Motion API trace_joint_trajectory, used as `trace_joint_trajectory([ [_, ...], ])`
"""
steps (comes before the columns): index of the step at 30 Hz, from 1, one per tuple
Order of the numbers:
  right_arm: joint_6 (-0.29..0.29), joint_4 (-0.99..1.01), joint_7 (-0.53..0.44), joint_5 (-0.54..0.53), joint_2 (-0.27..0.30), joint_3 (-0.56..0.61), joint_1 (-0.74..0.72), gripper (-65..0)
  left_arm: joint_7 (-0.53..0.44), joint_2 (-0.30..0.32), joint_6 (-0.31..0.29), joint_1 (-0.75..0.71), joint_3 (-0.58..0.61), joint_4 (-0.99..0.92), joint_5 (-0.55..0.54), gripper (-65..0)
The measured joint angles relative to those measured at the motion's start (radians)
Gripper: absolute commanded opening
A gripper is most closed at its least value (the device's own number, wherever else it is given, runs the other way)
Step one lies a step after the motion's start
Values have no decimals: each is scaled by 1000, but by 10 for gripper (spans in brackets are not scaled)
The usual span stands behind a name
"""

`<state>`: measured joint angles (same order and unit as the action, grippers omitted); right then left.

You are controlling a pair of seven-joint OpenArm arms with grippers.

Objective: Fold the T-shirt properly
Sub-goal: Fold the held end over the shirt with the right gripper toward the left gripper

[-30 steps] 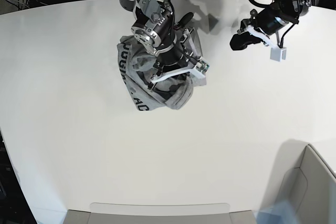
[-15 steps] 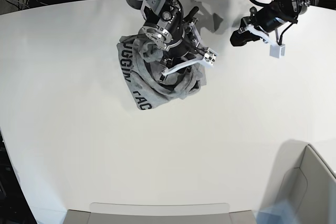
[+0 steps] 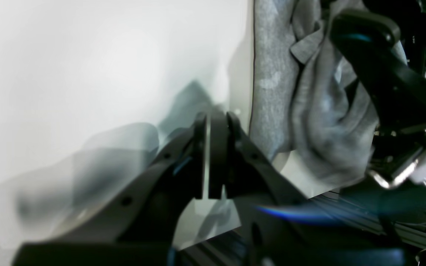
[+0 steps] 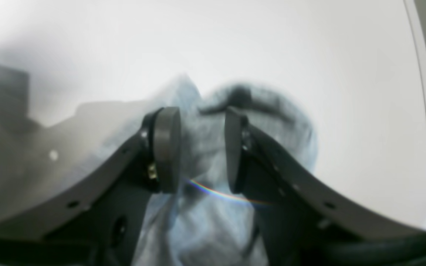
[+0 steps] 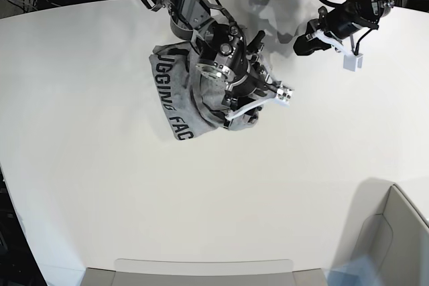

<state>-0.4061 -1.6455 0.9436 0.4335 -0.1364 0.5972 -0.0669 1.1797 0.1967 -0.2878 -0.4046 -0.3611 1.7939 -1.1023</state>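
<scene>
Directly beneath the right pincer (image 5: 258, 104) lies the T-shirt (image 5: 175, 95).

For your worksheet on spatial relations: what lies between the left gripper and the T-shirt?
In the base view, only bare white table lies between the left gripper and the T-shirt; nothing else sits in that stretch.

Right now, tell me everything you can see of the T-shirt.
The T-shirt is heather-grey soft cloth, bunched in a crumpled heap rather than folded, lying on the white table toward its far side. Black block lettering runs along its edge on the base view's left. The right claw hangs open just over its rumpled folds, gripping nothing. The left claw is shut, well clear of it.
</scene>
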Motion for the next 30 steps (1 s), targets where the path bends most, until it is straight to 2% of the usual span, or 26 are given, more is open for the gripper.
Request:
trace_joint_trajectory([
  [2, -1, -32, -25, -42, -1, 7, -1, -459, 0, 0, 0, 0, 0, 0, 1, -635],
  [5, -1, -88, -103, -40, 0, -5, 0, -459, 0, 0, 0, 0, 0, 0, 1, -635],
  [7, -1, -109, -122, -37, 3, -20, 3, -459, 0, 0, 0, 5, 0, 0, 0, -635],
  [12, -1, -196, -41, -34, 3, -131, 39, -459, 4, 0, 0, 23, 0, 0, 1, -635],
  [17, 2, -224, -1, -39, 60, -148, 90, -459, -3, 0, 0, 55, 0, 2, -2, -635],
  [26, 3, -38, -9, -40, 58, -146, 39, -459, -3, 0, -2, 68, 0, 2, -5, -635],
  [30, 2, 142, -13, -39, 18, -145, -67, -459, 0, 0, -3, 68, 0, 2, -6, -635],
])
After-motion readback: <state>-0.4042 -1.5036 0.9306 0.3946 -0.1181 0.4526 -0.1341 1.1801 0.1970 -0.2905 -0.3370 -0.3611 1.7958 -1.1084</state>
